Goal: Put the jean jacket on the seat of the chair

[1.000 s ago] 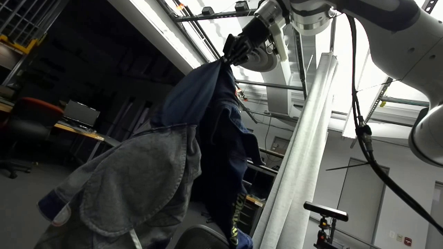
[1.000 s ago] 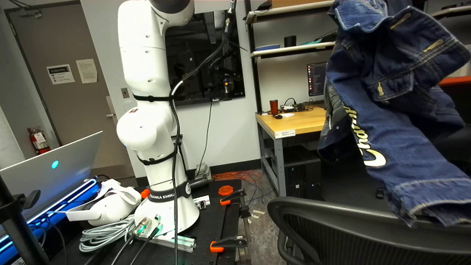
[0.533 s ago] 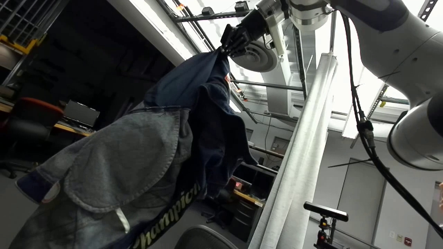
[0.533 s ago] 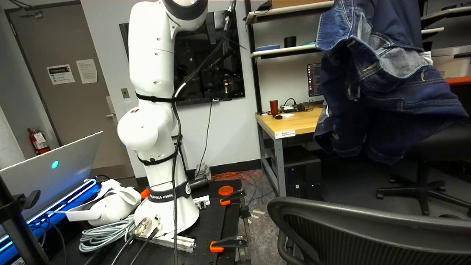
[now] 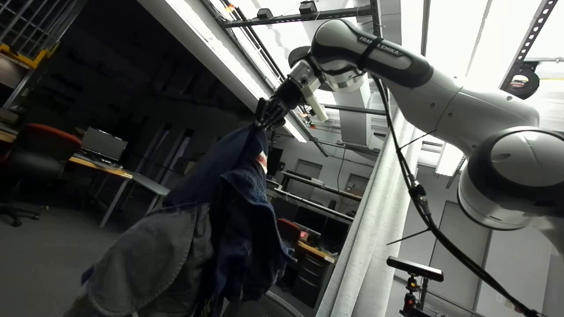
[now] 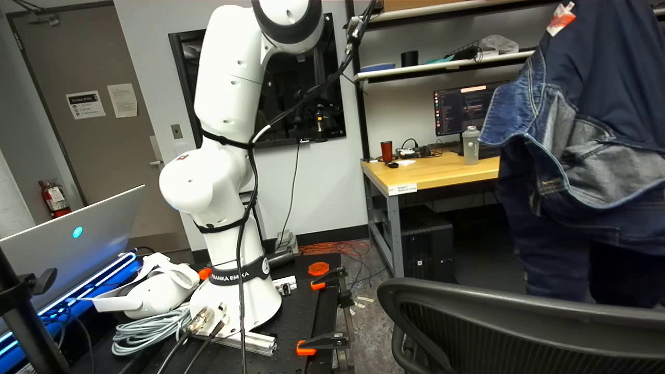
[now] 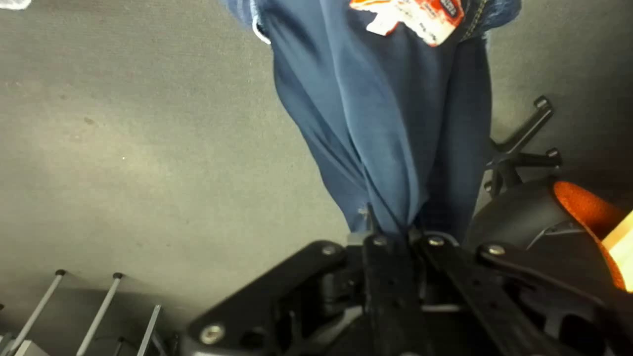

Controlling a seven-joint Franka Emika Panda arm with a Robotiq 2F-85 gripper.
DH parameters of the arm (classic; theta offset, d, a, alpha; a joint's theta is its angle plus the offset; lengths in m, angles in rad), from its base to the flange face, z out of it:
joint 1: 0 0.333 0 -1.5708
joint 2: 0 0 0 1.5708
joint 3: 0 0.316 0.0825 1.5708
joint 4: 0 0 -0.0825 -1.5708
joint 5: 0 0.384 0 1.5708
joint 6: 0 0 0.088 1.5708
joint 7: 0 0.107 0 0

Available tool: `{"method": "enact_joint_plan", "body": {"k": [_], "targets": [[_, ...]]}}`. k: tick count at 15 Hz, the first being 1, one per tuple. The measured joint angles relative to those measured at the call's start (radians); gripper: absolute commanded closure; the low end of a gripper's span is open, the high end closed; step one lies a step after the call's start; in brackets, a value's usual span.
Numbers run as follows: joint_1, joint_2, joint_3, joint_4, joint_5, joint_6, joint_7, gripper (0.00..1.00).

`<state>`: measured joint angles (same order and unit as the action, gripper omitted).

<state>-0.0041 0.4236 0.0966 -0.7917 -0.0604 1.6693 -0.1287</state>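
The fingers pinch the jean jacket, which hangs creased beyond the chair in an exterior view.

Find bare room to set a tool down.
Bare: black perforated tabletop, between white robot base and orange-tipped black clamps; pale wooden desk, between white paper and grey bottle. Crowded beside the base: coiled grey cable, white headset. Black mesh chair: seat hidden.

I read FRANKA EMIKA on the arm, a strap crossing it; same on the base band, cable over one letter. Tag on jean jacket, door notices, surface label: can't make them out.
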Motion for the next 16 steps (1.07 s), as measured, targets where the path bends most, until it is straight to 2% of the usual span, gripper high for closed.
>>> {"method": "enact_joint_plan", "body": {"k": [5, 10, 16], "targets": [[-0.049, -0.025, 0.003, -0.192, 0.029, 0.007, -0.108, 0.98], [-0.052, -0.117, 0.007, -0.458, 0.029, 0.027, -0.125, 0.98], [-0.051, -0.221, -0.003, -0.808, 0.029, 0.173, -0.123, 0.98]]}}
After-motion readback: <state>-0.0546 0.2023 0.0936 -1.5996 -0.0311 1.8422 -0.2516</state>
